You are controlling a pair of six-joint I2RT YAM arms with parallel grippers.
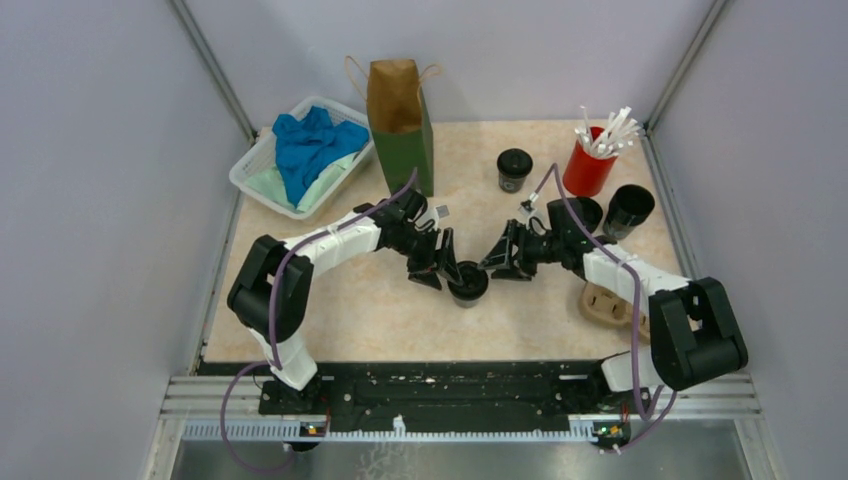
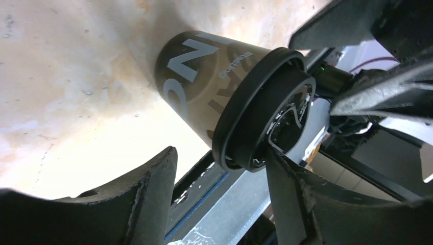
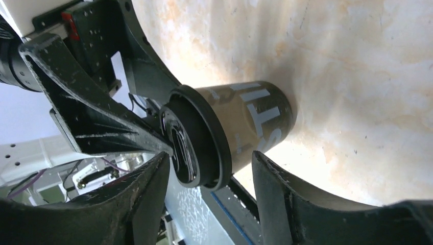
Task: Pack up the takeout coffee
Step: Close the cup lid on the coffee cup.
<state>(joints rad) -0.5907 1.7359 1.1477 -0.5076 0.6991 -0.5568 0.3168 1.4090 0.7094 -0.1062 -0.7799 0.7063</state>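
left fingers (image 2: 148, 204), right fingers (image 3: 286, 204) — spread, facing cup (image 1: 468, 283)

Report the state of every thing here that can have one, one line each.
Centre cup: upright, lid on, standing between both tools.
Left tool: open, one finger over that cup's lid, the other out left of it.
Right tool: open, one finger at the lid's right edge, the other out right of it.
Rear cup: upright, lid on.
Far-right black cup: upright, apparently lidless.
Paper bag: upright, mouth open.
Red cup: upright, holding white sticks.
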